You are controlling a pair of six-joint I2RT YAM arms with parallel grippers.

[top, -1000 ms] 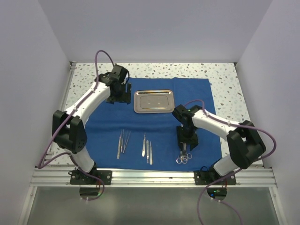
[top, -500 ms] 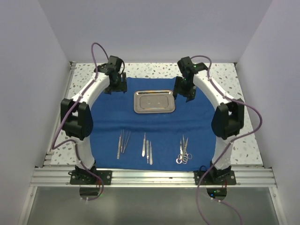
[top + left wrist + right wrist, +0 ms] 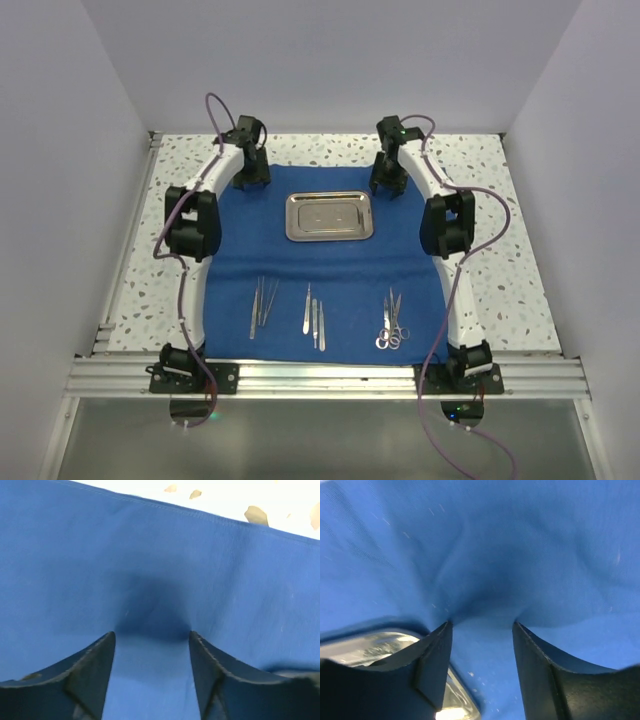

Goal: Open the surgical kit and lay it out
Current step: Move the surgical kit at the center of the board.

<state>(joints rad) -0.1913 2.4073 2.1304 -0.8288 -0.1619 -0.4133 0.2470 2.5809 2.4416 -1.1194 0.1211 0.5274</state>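
With my left claw point(image 3: 250, 172) and right claw point(image 3: 388, 182) both spread wide on the far strip of the blue cloth point(image 3: 330, 265), which lies flat on the tabletop point(image 3: 480, 200) under the steel tray point(image 3: 329, 216), I judge this limp, light fabric best pinched at its hem.

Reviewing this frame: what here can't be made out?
- Top view: instruments too small to identify individually.
- Right wrist: tray mostly hidden by a finger, cut off by the bottom edge.
- Wrist views: fingertip contact with cloth lost in shadow.
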